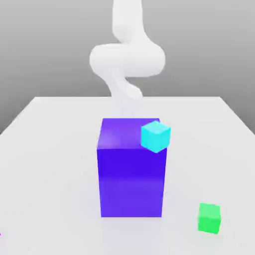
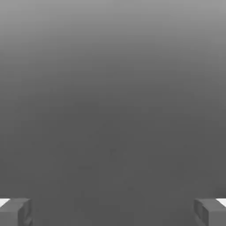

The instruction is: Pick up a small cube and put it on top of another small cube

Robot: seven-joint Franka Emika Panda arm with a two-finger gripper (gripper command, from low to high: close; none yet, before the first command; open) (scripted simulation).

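A small cyan cube (image 1: 156, 136) shows at the upper corner of a tall purple block (image 1: 131, 172), on the exterior view's right side. Whether it rests on the block's top I cannot tell. A small green cube (image 1: 209, 217) lies on the white table near the front, to the exterior view's right of the block. In the hand view my gripper (image 2: 113, 212) is open: its two grey fingertips (image 2: 16, 212) stand far apart with nothing between them, against plain grey. The white arm (image 1: 127, 57) rises behind the block, and its lower part is hidden by the block.
The tall purple block stands in the middle of the white table (image 1: 50, 164) and is the only large obstacle. The table's far edge runs behind the arm.
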